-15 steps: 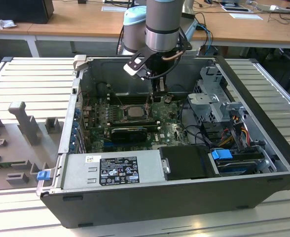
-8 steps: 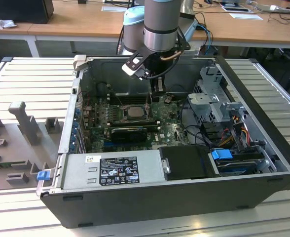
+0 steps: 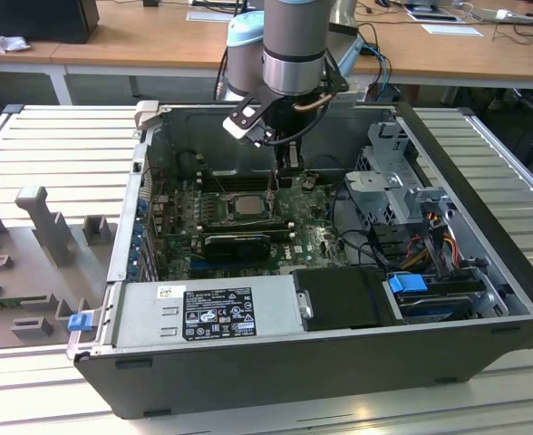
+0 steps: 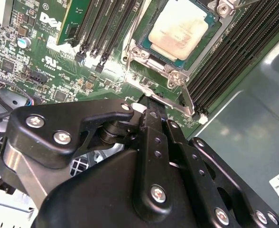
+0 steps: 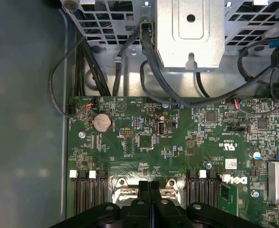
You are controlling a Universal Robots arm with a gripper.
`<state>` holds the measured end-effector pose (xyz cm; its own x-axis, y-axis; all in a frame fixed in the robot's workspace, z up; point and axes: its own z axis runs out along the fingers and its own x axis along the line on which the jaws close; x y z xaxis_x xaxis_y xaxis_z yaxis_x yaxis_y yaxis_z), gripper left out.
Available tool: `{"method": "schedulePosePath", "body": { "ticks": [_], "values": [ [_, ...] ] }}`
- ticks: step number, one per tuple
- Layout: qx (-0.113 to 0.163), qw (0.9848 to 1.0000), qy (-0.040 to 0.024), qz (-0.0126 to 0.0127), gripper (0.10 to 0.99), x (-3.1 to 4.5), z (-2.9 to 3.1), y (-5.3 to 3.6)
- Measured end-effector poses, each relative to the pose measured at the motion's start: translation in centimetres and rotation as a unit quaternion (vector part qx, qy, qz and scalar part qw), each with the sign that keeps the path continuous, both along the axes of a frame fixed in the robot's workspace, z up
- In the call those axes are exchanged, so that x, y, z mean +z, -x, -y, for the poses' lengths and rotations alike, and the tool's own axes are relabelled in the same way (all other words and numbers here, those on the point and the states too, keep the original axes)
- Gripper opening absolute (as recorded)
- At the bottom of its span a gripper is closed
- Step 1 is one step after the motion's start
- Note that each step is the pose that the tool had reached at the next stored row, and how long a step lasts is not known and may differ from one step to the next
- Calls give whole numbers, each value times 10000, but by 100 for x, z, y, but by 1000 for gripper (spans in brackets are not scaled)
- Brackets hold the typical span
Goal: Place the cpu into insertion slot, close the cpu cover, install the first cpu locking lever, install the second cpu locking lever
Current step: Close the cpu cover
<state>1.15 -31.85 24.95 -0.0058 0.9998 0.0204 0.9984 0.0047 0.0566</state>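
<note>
The cpu (image 4: 177,27), a pale silver square, lies in the insertion slot (image 4: 143,46) on the green motherboard; in the exterior view the cpu (image 3: 247,207) sits mid-board. The cpu cover (image 4: 153,60), a dull metal frame, stands open at the chip's side. A thin locking lever (image 4: 177,105) runs along the socket's edge. My gripper (image 4: 148,100) is shut, its black fingertips (image 5: 149,189) pressed together and meeting the raised cover's edge beside the socket. In the exterior view the gripper (image 3: 289,166) hangs inside the case just behind the socket.
Long black memory slots (image 4: 234,52) flank the socket. A grey power-supply box (image 3: 208,313) lies along the case's near side, with a black card (image 3: 237,243) beyond it. A metal drive cage (image 3: 402,181) and cables (image 5: 149,57) crowd the exterior view's right.
</note>
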Motion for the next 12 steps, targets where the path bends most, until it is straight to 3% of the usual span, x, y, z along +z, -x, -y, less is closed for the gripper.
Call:
{"method": "schedulePosePath", "body": {
  "ticks": [12],
  "values": [
    [0, 10000, -2, 0, 106, 0, 0, 20]
  ]
}}
